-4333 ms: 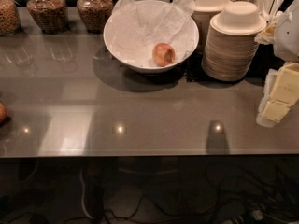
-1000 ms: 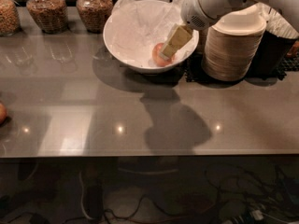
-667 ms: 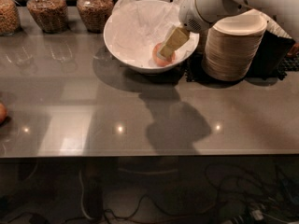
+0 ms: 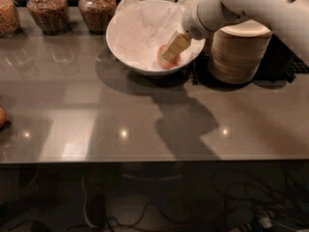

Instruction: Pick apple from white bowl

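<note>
Toward the four-o'clock side of the white bowl [image 4: 120, 52], the apple [image 4: 166, 64] sits on crumpled tissue paper [image 4: 140, 28] with the claw [image 4: 171, 52] down against it, seemingly touching. I cannot tell how wide the claw stands or whether it has a hold. A shallow grip could let the glossy fruit squirt away, snag tissue, or tug the bowl toward the stacked disposable bowls [image 4: 239, 52] at three o'clock.

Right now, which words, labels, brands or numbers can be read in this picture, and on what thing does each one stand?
No text can be read anywhere in this view.
The white bowl, the apple and the claw, which reaches into the bowl at the apple, carry no label.
The glass jars and the stack of small bowls show no print either.
</note>
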Robot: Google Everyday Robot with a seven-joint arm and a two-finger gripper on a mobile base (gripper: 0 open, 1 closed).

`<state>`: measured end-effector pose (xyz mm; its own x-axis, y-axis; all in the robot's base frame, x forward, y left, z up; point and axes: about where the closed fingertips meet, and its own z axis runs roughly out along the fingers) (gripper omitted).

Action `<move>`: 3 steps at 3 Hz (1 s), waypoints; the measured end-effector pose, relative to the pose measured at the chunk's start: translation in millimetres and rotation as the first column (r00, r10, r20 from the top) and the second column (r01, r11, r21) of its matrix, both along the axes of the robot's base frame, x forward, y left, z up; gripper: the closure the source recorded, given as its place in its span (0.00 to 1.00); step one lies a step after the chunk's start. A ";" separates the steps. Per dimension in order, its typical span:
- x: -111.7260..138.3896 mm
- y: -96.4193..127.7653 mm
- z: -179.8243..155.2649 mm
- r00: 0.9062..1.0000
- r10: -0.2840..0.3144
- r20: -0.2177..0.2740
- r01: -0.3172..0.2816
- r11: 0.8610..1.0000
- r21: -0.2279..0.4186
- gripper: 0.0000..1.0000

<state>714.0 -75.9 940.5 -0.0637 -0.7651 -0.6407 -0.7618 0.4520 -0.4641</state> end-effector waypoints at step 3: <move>-2.8 12.3 -53.9 0.992 0.007 -0.129 -0.005 1.000 0.020 0.22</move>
<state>711.3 -63.6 886.6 -0.1424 -0.7529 -0.6425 -0.8174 0.4556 -0.3527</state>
